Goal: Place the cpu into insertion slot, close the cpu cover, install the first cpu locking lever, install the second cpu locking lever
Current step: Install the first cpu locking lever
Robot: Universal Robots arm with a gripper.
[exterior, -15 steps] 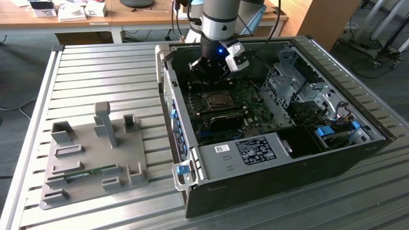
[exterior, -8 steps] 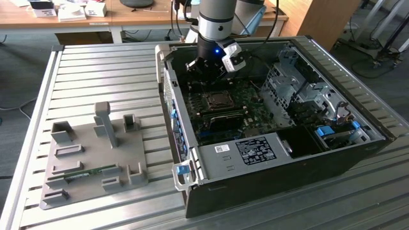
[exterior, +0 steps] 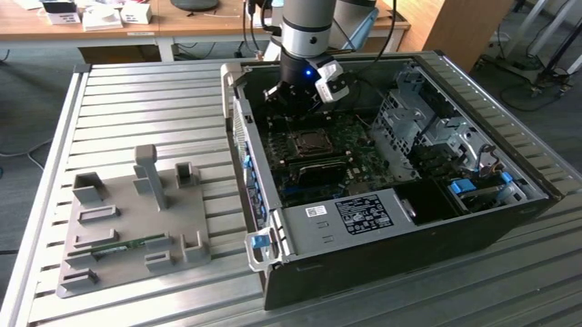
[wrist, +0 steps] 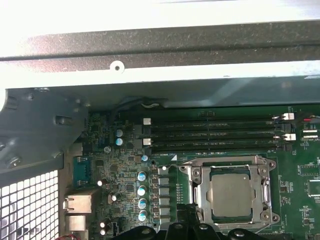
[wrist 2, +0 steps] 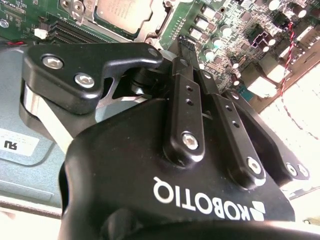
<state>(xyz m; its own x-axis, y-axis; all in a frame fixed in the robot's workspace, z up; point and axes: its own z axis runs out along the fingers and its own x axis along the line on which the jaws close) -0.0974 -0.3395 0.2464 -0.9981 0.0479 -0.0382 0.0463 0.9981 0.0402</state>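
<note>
- Holding the end effector [exterior: 289, 102] low inside the open computer case [exterior: 382, 245], close above the board and just beside the socket; fully closed.
- Showing the cpu [wrist: 231, 196] already seated in its slot on the green motherboard [wrist: 125, 165], with the cpu cover [wrist: 200, 192] appearing to lie flat around it and the silvery face showing through the opening.
- Working, on this evidence, at the locking stage of the job.
- Calling for a slow, straight press close to the socket, keeping the cover flat and avoiding any sideways drag across the chip.
- Needing care around the memory slots [wrist: 215, 132] and the row of capacitors [wrist: 142, 190] crowding the socket, with the case wall close by.
- Resting the case on a slatted metal worktop [exterior: 155, 102], near a grey fixture plate [exterior: 136, 225] carrying a green memory stick [exterior: 118, 248].
- Backing onto a wooden desk [exterior: 182, 24] bearing white boxes [exterior: 100, 17], in what is looking like a lab.
</note>
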